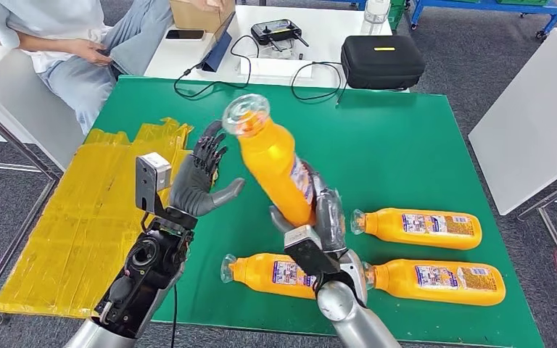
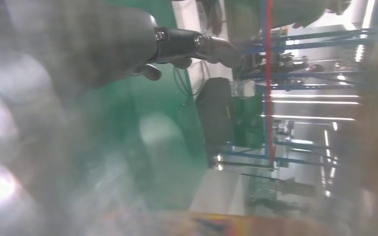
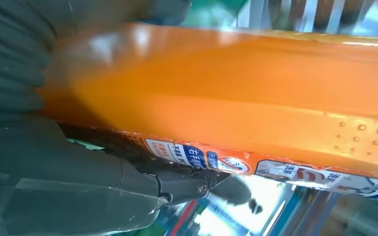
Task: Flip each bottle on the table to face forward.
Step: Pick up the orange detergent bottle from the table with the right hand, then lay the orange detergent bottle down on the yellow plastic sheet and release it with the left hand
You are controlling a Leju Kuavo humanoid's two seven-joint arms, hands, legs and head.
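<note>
My right hand [image 1: 324, 217] grips an orange bottle [image 1: 274, 163] by its lower body and holds it raised over the green table [image 1: 392, 152], tilted with its clear cap uppermost toward the left. In the right wrist view the same orange bottle [image 3: 236, 93] lies across the hand [image 3: 54, 162], label at its edge. My left hand [image 1: 201, 181] stands open just left of the bottle, fingers spread, not touching it. Three more orange bottles lie on their sides: one near the front [image 1: 272, 274], one at right [image 1: 421, 227], one at front right [image 1: 439, 281].
A crumpled yellow sheet [image 1: 87, 217] covers the table's left side. Behind the green table a white table holds a black case [image 1: 382, 61], a controller [image 1: 275, 31], cables and a cardboard box [image 1: 201, 13]. A seated person [image 1: 65, 43] is at the back left.
</note>
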